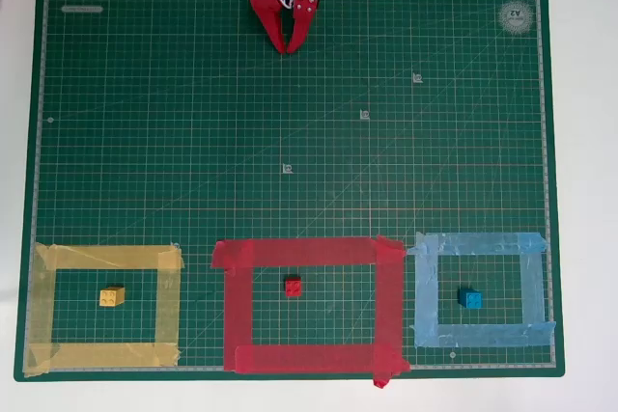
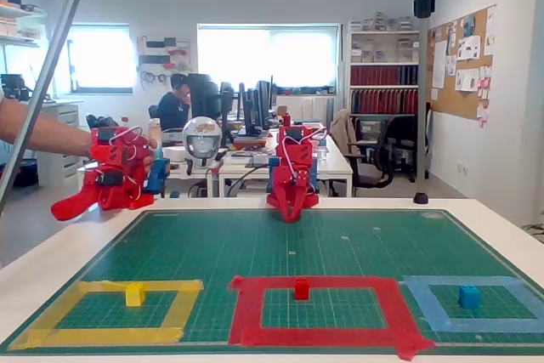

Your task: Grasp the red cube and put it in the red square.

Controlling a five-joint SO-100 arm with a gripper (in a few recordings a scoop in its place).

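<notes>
Green cutting mat (image 1: 290, 123) on white table (image 1: 584, 142)

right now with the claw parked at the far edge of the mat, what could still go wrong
The red cube already sits inside the red square, so a fresh grasp could drag it out onto the tape. The tape's corner looks lifted at the mat edge and might snag a low sweep. The claw appears shut near the top of the mat, so it would need to open before descending, or it may knock the cube instead.
</notes>
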